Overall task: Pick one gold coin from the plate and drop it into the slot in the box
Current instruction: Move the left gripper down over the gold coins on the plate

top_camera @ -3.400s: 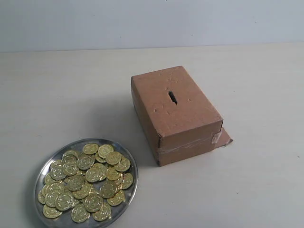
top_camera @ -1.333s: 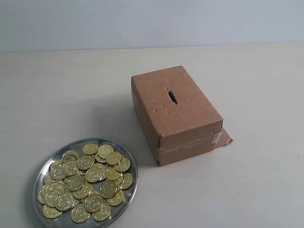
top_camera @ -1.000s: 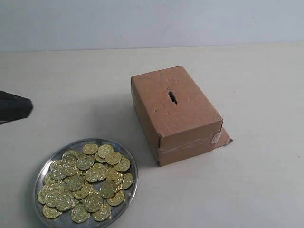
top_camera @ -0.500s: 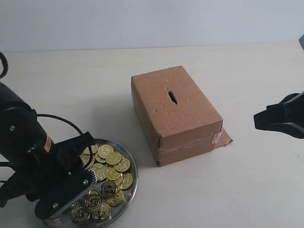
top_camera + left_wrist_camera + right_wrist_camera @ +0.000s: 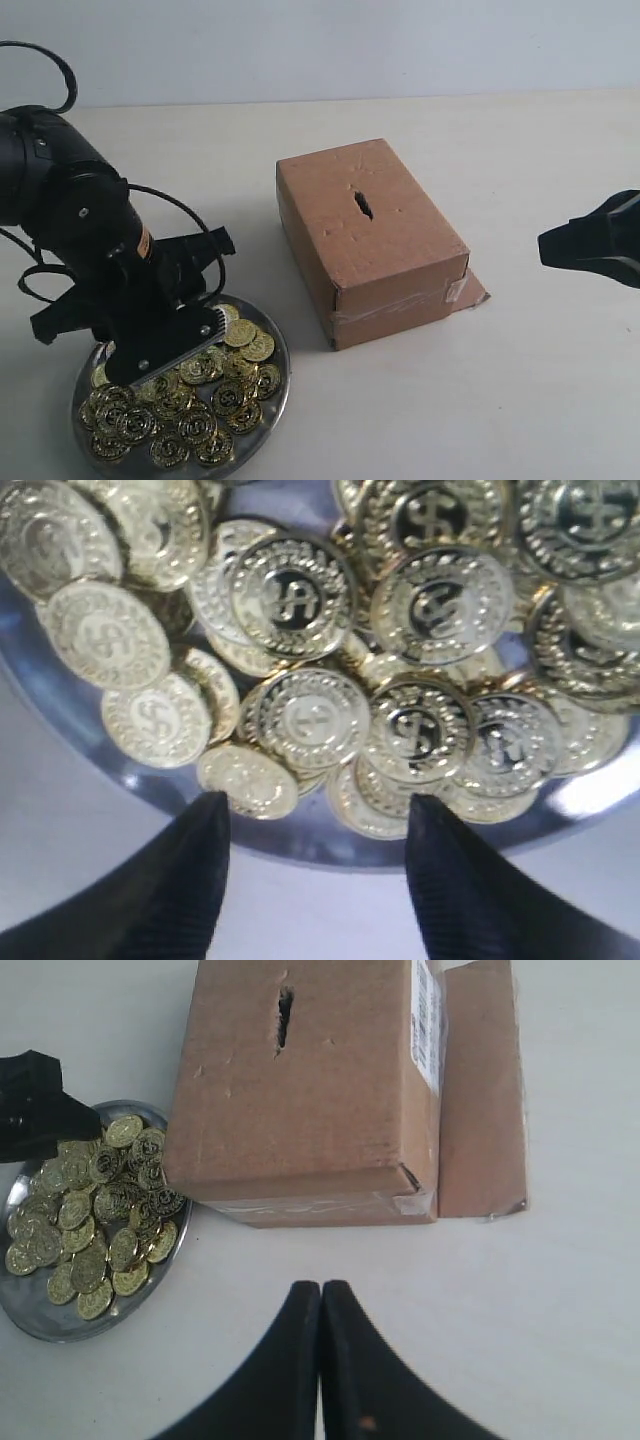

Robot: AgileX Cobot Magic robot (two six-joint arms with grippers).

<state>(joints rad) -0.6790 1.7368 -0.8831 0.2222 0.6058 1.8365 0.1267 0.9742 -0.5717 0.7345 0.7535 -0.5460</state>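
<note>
Exterior view: L arm is hiding part of plate w/ gold coins; L end effector is hovering over rim, fingers apart. Box, box slot up, beside plate. R end effector cropped, fingers together.

The plate is mirror-bright metal; the gold coins are glossy and embossed. The box is matt brown cardboard, rough-edged at the box slot, with shiny clear tape. The left gripper has matt black, ribbed fingers.
</note>
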